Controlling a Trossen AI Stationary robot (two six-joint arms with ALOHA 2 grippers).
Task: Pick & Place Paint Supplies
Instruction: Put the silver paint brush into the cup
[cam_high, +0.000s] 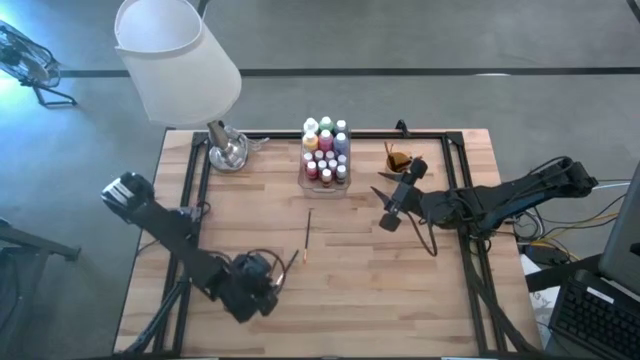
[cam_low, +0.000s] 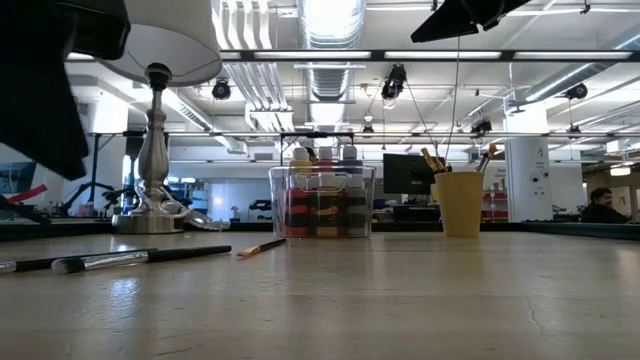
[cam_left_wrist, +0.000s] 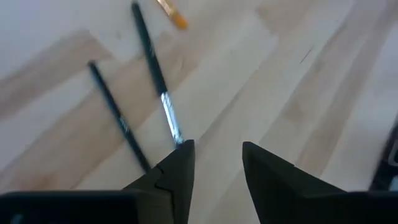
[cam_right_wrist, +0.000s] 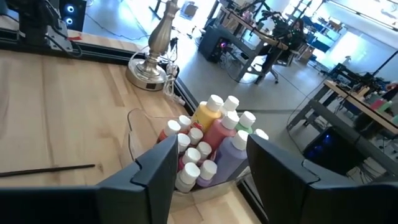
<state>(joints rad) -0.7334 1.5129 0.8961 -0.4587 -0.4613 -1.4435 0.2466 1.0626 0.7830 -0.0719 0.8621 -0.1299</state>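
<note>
Left claw over the loose brushes, jaws apart w/ nothing between.
Left gripper (cam_left_wrist: 214, 165) hangs at the table's near-left; two thin dark-handled paintbrushes (cam_left_wrist: 154, 68) lie just ahead, long axes pointing away from it. Right gripper (cam_right_wrist: 208, 162), also parted & empty, hovers by the clear plastic box (cam_high: 325, 180) of white-capped paint bottles (cam_right_wrist: 214, 134). Left arm's nearer the brushes.

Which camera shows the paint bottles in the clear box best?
The right wrist view: the paint bottles sit close, caps and colours distinct. The high view shows them small from above; the low view sees them through the box wall; the left wrist view misses them.
</note>
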